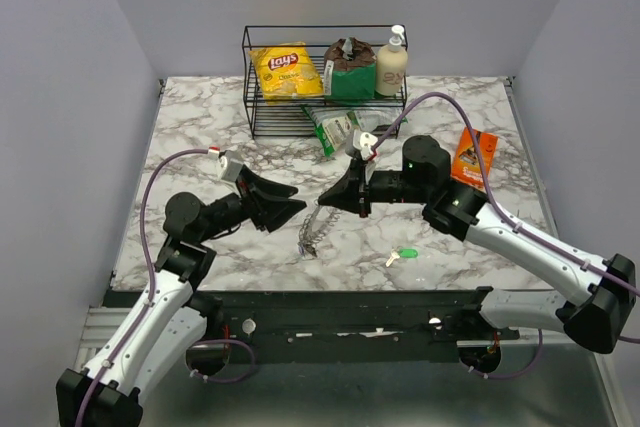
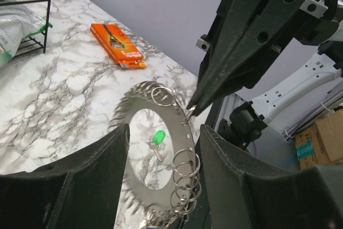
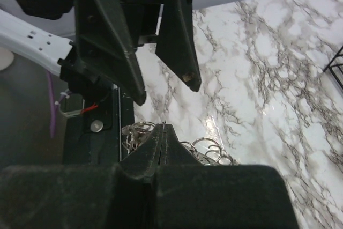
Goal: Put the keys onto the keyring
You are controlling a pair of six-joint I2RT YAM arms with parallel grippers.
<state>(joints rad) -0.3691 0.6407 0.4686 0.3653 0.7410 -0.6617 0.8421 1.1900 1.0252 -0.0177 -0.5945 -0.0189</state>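
White marbled table — wire rack at far edge, orange packet at right, green key flat near front.

Top external: high behind both arm bases, tilted down across the white-and-grey marbled desk toward its far edge. Left wrist: low and close, looking right between the left jaws at the upright, large silvery metal keyring. Right wrist: even nearer, facing back leftward, left jaws ahead. Shared by all three — the keyring, mid-desk.

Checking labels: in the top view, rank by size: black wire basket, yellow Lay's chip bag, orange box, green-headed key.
Largest to smallest:
black wire basket
yellow Lay's chip bag
orange box
green-headed key
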